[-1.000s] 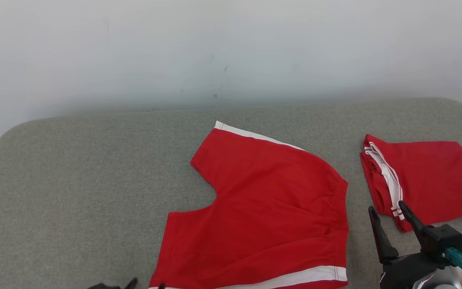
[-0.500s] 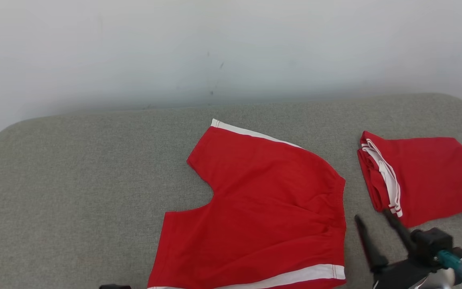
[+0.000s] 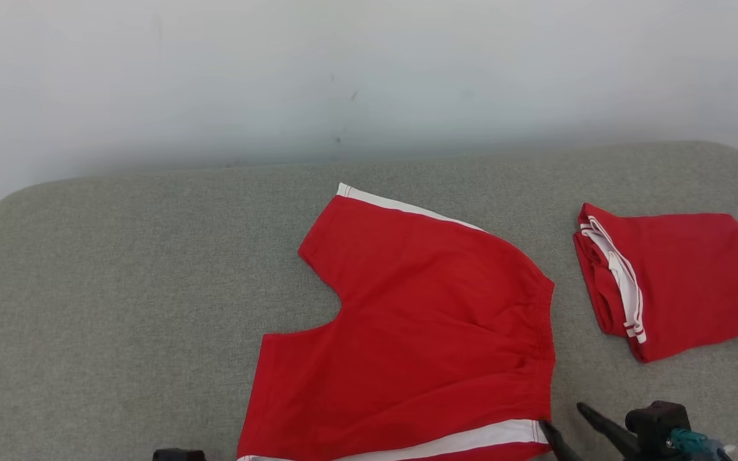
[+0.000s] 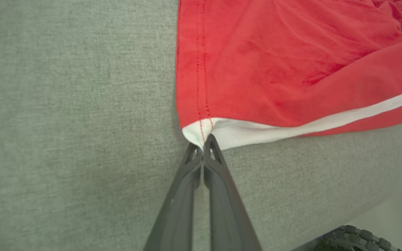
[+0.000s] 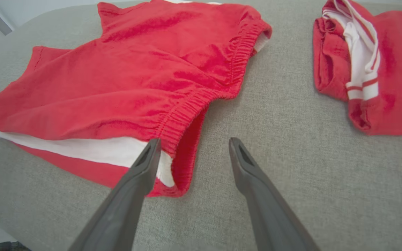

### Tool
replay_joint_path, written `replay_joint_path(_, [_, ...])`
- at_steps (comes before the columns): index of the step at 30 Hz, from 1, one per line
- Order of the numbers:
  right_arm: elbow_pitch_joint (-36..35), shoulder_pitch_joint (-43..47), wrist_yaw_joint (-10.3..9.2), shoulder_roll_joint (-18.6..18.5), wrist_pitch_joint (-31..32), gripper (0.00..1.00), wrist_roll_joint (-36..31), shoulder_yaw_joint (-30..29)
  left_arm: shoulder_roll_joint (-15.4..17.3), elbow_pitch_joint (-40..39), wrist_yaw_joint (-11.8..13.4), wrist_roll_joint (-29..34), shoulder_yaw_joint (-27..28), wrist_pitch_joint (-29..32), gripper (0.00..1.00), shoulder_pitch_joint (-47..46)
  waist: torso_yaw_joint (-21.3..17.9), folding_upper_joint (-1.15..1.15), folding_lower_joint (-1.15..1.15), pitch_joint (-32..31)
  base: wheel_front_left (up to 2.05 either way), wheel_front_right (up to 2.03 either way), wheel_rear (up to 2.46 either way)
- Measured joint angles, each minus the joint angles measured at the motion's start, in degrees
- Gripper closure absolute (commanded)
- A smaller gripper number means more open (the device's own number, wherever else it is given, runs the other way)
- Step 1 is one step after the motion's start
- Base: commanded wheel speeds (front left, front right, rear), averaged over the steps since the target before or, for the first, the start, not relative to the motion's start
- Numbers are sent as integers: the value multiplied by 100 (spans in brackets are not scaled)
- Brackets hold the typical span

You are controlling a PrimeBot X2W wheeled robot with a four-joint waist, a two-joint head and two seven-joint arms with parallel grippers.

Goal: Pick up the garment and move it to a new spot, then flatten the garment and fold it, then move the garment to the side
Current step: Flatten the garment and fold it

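a: what colour is the garment [image 3: 420, 320]?
b: red, with a white band down each side and red stitching at the hem.
a: and the folded piece [image 3: 683, 275] by the cushion's right edge?
b: red too, with white stripes. the cushion [image 3: 119, 288] is flecked grey, the wall [image 3: 343, 77] pale.

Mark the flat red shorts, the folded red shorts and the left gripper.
flat red shorts [image 3: 420, 333], head view, middle of the red cloth.
folded red shorts [image 3: 696, 282], head view, red top layer.
left gripper [image 4: 203, 143], left wrist view, closed fingertips at the white hem corner.
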Motion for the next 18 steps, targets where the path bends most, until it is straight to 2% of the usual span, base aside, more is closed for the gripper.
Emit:
replay_joint_path(10, [-211,103,42,19,509,2,136,190,-7,-1,-14,0,-21,-33,100,-119,52,0,0,147,0,0,0])
replay_joint_path(11, [-213,96,42,19,527,23,127,193,-7,0,-15,0,-22,-33,100,-122,59,0,0,156,0,0,0])
replay_joint_path(12, [-211,81,42,21,575,56,127,213,-7,11,-36,-1,-22,-34,100,-121,67,0,0,165,0,0,0])
replay_joint_path(13, [-210,65,42,18,621,84,121,246,-4,19,-62,-1,-25,-34,100,-122,74,0,0,171,0,0,0])
replay_joint_path(14, [-213,65,33,19,645,100,120,249,-8,22,-64,-1,-38,-34,100,-127,86,0,0,178,0,0,0])
replay_joint_path(18, [-271,58,11,9,665,100,121,232,-24,43,-65,-26,-37,-64,100,-218,154,0,0,203,0,0,0])
